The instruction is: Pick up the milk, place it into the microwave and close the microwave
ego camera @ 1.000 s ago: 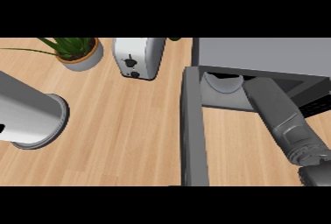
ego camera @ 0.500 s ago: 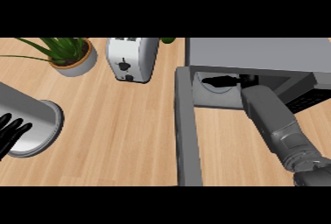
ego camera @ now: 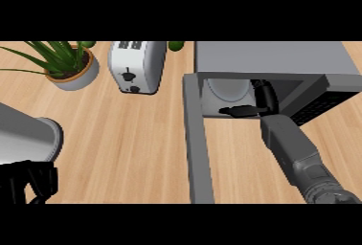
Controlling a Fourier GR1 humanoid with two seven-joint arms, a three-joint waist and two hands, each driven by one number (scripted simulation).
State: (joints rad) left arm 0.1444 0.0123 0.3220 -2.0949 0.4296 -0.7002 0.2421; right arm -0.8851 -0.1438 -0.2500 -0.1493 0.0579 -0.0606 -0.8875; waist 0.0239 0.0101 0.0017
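I cannot pick out the milk for certain. The nearest candidate is a pale rounded shape (ego camera: 225, 91) deep in the microwave (ego camera: 272, 57) cavity, and it may just as well be part of the oven. The right robot hand (ego camera: 244, 111) is inside that cavity, right beside the pale shape. Only black parts of it show past the opening, so I cannot tell how far open it is or whether it has hold of anything. Its grey forearm (ego camera: 293, 148) slants up from the lower right into the opening.

The microwave door (ego camera: 198, 143) stands wide open, edge-on to me, running down across the bench (ego camera: 127, 143). The left robot hand (ego camera: 28, 184) sits at the lower left edge, relaxed and open, holding nothing. Along the back of the bench, left of the microwave, are a toaster (ego camera: 138, 67) and a potted plant (ego camera: 71, 69).
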